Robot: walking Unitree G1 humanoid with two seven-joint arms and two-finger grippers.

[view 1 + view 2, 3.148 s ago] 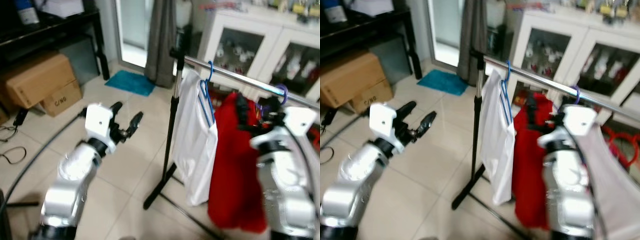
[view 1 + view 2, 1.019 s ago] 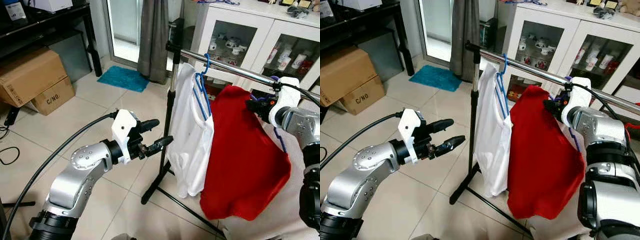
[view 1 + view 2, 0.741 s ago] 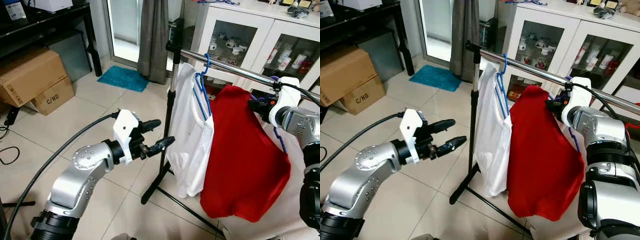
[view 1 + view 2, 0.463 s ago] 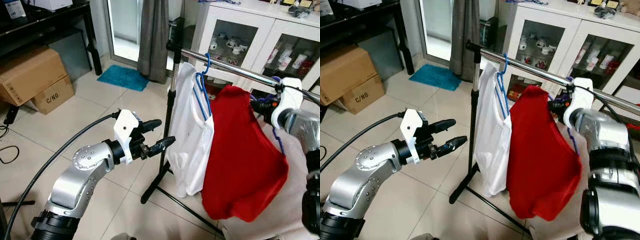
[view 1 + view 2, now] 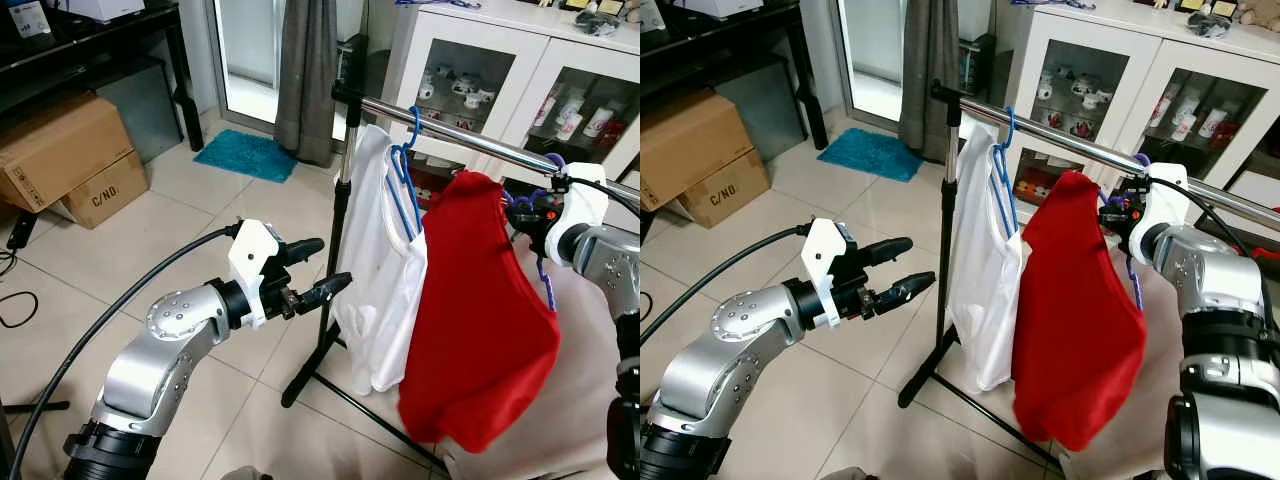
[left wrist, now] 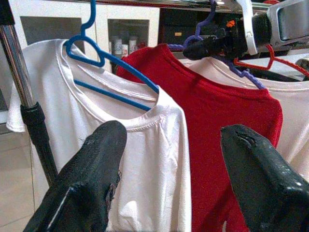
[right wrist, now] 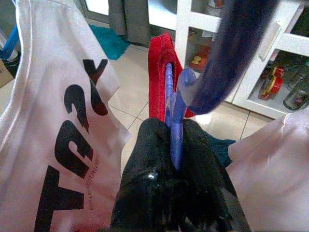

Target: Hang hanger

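I have the right pincer (image 5: 522, 215) up at the rail (image 5: 455, 133), at about 3 o'clock in my head view, and its two black fingers (image 7: 149, 159) are clamped on the purple hanger (image 7: 175, 128). The wrist camera shows the purple neck pinched between them, and the hook rising out of focus toward the top edge, so I cannot tell from there whether it sits on the rail. In the head view the hook (image 5: 556, 162) looks to be at the rail, but it is small and partly behind the pincer's white housing. The red shirt (image 5: 478, 310) hangs from this hanger and tilts, its lower hem swung toward 6 o'clock. It covers most of the hanger's frame; a short purple length shows at its right shoulder.

Just beside it, toward 9 o'clock, a white shirt (image 5: 385, 270) hangs on a blue hanger (image 5: 405, 170) hooked over the rail near the black stand post (image 5: 335, 260).

My left pincer (image 5: 318, 268) hovers near the post at about 8 o'clock, fingers apart, holding nothing. Its wrist camera looks between them at both shirts.

A pale garment (image 5: 1160, 370) behind the red shirt is cut off at the frame's edge.
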